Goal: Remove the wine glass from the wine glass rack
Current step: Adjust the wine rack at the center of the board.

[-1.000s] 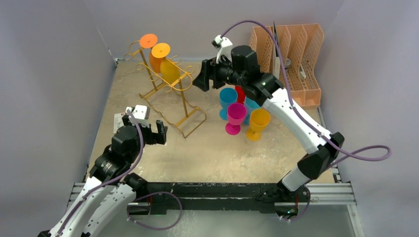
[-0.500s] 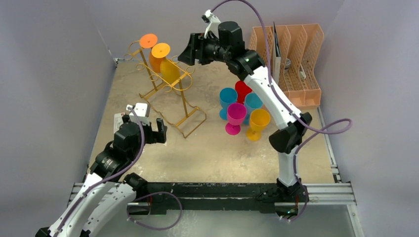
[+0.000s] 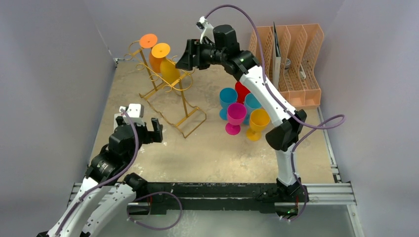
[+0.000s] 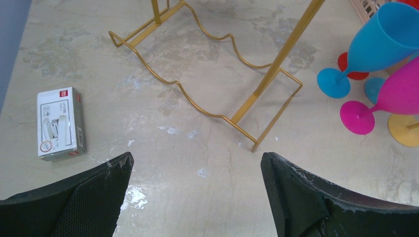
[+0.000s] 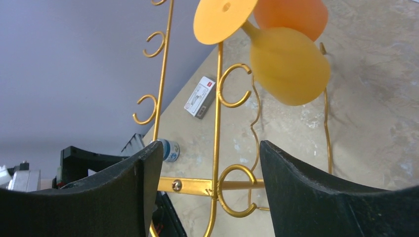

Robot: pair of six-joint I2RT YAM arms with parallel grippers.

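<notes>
Rails of the tall gold wire rack part your open right pincer from the yellow plastic wine glass; left pincer open.

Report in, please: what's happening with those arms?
Right end effector open, empty, at the wine glass rack. Left end effector open, well above the table. Yellow wine glass hangs on the rack, untouched. Rack's hook rail lies between.
</notes>
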